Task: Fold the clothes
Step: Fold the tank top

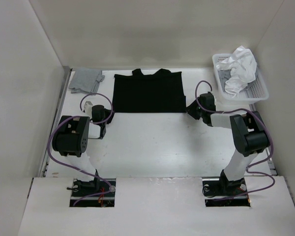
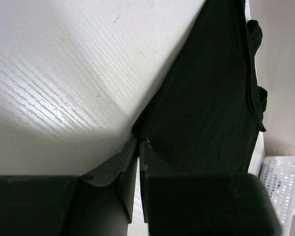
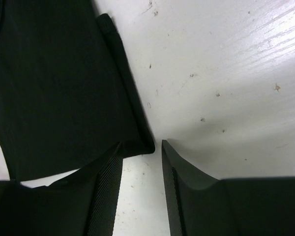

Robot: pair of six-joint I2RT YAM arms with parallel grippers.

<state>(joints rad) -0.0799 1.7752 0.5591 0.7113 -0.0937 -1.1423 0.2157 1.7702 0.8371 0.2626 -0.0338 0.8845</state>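
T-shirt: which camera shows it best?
Top external: the whole T-shirt lies flat in view. Left wrist shows only one near corner at the left gripper; right wrist only the other corner, by the open right gripper.

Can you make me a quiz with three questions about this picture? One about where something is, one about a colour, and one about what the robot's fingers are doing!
1. Where does the white basket stand?
A) at the far right
B) at the near left
C) in the middle

2. What colour is the T-shirt lying flat?
A) red
B) black
C) yellow

3. How are the right arm's fingers?
A) shut tight
B) open
C) out of sight

Answers:
1 A: the white basket sits at the far right, with a crumpled white garment in it.
2 B: the T-shirt is plain black.
3 B: the right arm's fingers have a small gap between them, right at the T-shirt's corner.
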